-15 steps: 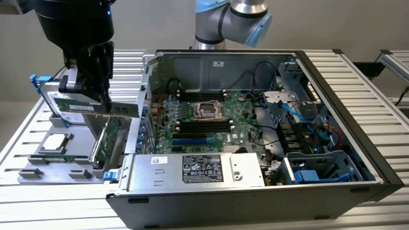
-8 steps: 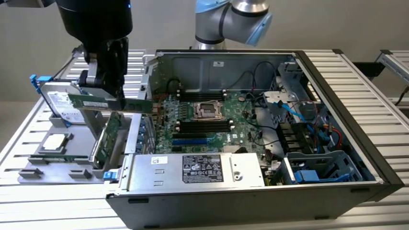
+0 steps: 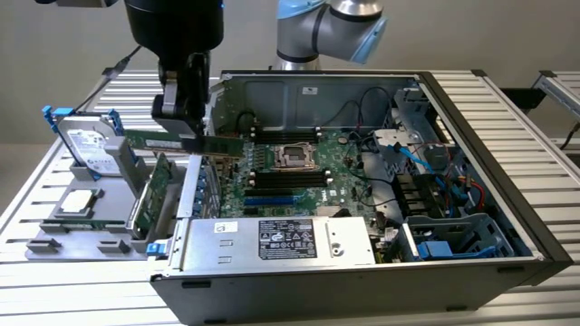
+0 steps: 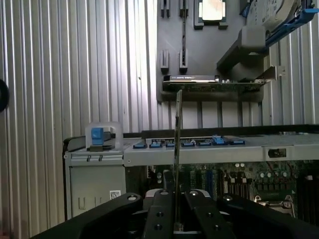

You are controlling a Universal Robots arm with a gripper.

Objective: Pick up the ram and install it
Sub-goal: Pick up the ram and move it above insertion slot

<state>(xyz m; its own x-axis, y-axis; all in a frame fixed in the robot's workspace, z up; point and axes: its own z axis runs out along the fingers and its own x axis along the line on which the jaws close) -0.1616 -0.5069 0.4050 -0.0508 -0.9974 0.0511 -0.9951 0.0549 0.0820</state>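
As it hangs over the computer case (image 3: 363,288) at the exterior view's left, the pincer (image 3: 187,136) clamps the ram (image 3: 222,145) mid-length, nearly closed.

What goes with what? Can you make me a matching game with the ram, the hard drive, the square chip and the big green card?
Things:
1. ram
2. hard drive
3. square chip
4. big green card

Where or how:
A. lying flat on the grey tray
B. pinched in the gripper, up in the air
C. standing on edge next to the computer case
D. standing upright, with blue rails on its sides

Pairs: 1-B, 2-D, 3-A, 4-C
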